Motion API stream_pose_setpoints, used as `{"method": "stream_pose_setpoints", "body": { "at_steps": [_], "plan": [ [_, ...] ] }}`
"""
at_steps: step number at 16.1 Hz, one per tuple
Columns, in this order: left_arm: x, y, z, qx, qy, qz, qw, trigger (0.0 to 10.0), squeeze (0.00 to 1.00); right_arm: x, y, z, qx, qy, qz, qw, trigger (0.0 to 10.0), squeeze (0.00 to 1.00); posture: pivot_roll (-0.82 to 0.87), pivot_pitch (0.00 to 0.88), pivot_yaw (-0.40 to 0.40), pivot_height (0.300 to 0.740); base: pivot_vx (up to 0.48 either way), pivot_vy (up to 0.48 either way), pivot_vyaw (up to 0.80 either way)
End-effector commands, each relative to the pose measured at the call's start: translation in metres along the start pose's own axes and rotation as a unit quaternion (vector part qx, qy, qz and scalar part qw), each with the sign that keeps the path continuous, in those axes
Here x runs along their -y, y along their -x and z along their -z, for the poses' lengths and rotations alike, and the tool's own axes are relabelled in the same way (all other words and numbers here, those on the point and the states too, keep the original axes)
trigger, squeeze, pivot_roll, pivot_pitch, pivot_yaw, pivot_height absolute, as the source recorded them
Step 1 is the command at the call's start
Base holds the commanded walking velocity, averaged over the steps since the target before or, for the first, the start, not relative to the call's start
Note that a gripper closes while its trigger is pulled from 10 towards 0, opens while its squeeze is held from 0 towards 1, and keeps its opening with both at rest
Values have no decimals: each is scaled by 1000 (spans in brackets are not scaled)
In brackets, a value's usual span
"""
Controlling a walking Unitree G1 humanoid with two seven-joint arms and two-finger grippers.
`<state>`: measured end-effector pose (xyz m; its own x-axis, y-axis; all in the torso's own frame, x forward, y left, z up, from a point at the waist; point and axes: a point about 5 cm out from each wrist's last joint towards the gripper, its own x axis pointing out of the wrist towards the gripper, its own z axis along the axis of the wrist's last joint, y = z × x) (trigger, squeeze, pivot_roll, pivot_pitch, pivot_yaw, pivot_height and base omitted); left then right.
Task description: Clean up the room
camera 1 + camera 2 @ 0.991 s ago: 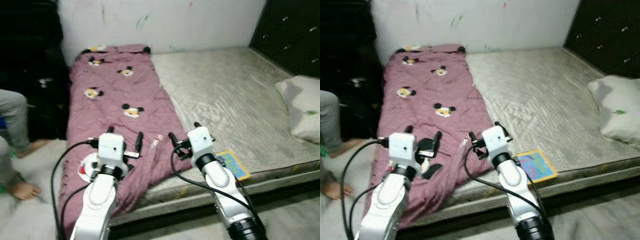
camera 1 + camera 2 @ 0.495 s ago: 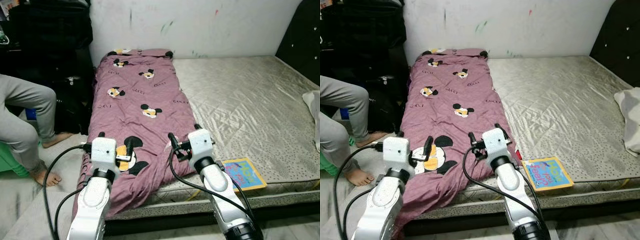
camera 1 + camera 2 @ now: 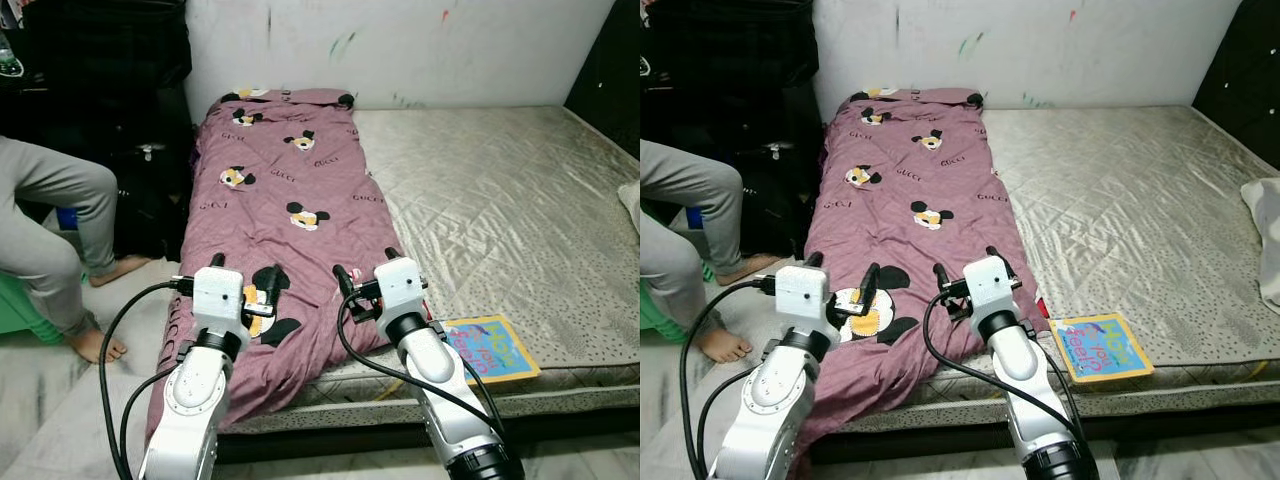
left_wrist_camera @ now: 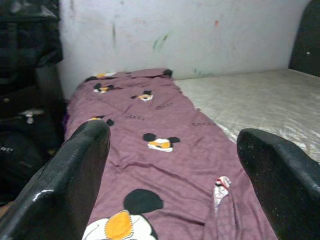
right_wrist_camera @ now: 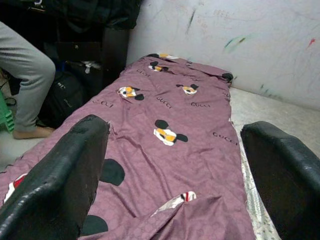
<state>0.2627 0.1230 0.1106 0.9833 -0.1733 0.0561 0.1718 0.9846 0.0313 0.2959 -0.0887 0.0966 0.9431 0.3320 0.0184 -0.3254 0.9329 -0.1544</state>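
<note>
Jaws of left gripper (image 3: pixel 244 283) and right gripper (image 3: pixel 362 277) both wide, empty; purple quilt (image 3: pixel 283 215) runs lengthwise straight ahead, near hem under both; neither arm nearer.

The maroon blanket (image 3: pixel 275 215) is matt quilted cloth; the bare mattress (image 3: pixel 500 210) is shiny stitched fabric; the book (image 3: pixel 492 348) looks glossy.

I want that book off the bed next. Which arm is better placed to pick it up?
Probably the right. The right gripper, open, hangs over the blanket's near edge, just beside the book at the mattress edge. The left gripper is farther off, across the blanket.
</note>
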Motion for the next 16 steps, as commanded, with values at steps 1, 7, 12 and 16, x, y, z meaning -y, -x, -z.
{"method": "stream_pose_setpoints", "body": {
  "at_steps": [1,7,12,16],
  "plan": [
    [1,0,-2,8,-1,6,1000,10000,0,1,-5,-9,16,4,-2,1000,10000,0,3,0,-18,740,300,0,0],
    [3,-3,-3,12,1,13,1000,10000,0,-2,-9,-16,31,15,-11,999,10000,0,1,0,-21,740,341,0,0],
    [3,-3,-2,11,3,11,1000,10000,0,-2,-9,-16,32,27,-17,999,10000,0,2,0,-25,740,341,0,81],
    [3,-3,0,3,-5,1,1000,10000,0,-2,-8,-13,27,26,-15,999,10000,0,4,0,-24,740,68,0,356]
  ]
}}
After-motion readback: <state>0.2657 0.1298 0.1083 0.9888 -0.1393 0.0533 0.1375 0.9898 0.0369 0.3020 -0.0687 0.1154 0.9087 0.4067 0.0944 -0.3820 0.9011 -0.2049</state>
